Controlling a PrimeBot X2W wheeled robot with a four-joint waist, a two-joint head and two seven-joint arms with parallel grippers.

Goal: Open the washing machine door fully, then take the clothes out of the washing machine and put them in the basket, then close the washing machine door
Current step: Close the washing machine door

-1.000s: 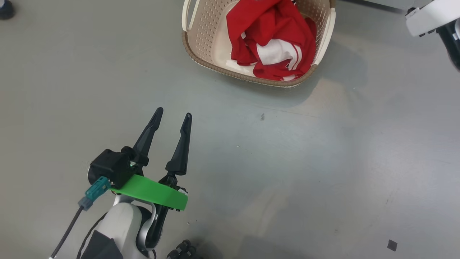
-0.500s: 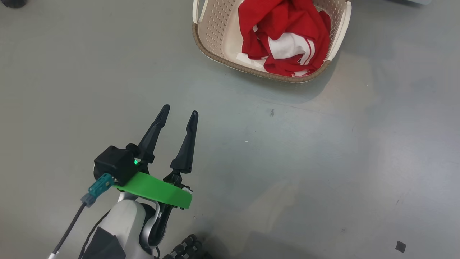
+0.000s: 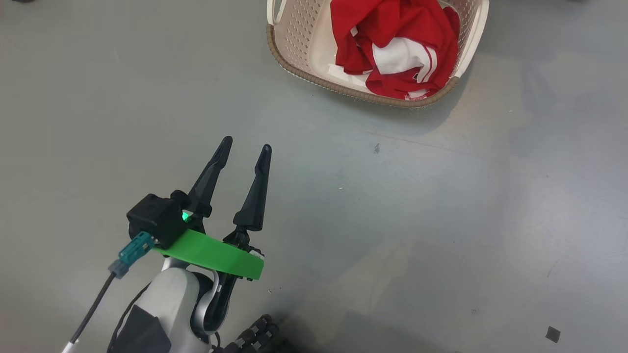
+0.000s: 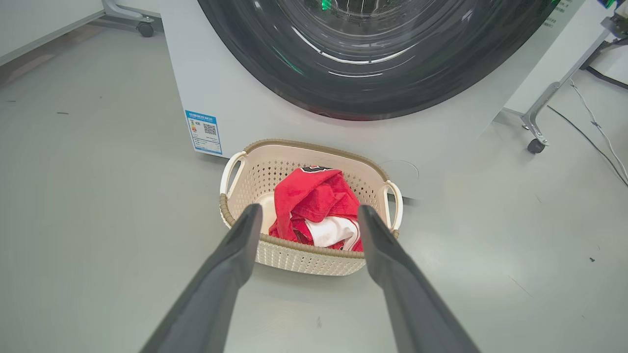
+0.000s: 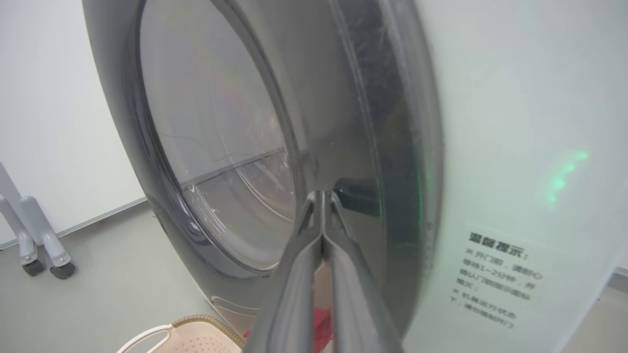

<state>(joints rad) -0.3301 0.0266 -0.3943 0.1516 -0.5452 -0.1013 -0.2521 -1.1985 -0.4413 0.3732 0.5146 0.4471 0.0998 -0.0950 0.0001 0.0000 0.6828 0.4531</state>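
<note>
Left gripper hangs over the floor with its two dark fingers spread wide and nothing between them, well short of the basket on the robot's side of it. In its own wrist view, the left gripper points straight at the basket. A green bracket crosses its wrist. Right gripper has its fingers pressed together and holds nothing. It is up above the basket, with its tips right by a dark recess in the door's rim. Whether they touch it I cannot tell.

The grey floor spreads out in front of the basket and to its left and right. The washing machine stands just behind the basket, its white front rising over the far rim. The washing machine door sits above the basket, with its glossy black rim lying against the white front. From the right wrist, the washing machine door shows its clear glass bowl bulging outward. Castor legs stand to the right of the basket, well apart from it.

The basket rests upright on the floor, with one loop handle at each end. The clothes lie bunched inside it, red with a white panel and striped trim. They are heaped toward its right half. A blue label is stuck on the machine near the basket's left handle. A small dark scrap lies far from the basket, toward the robot.
</note>
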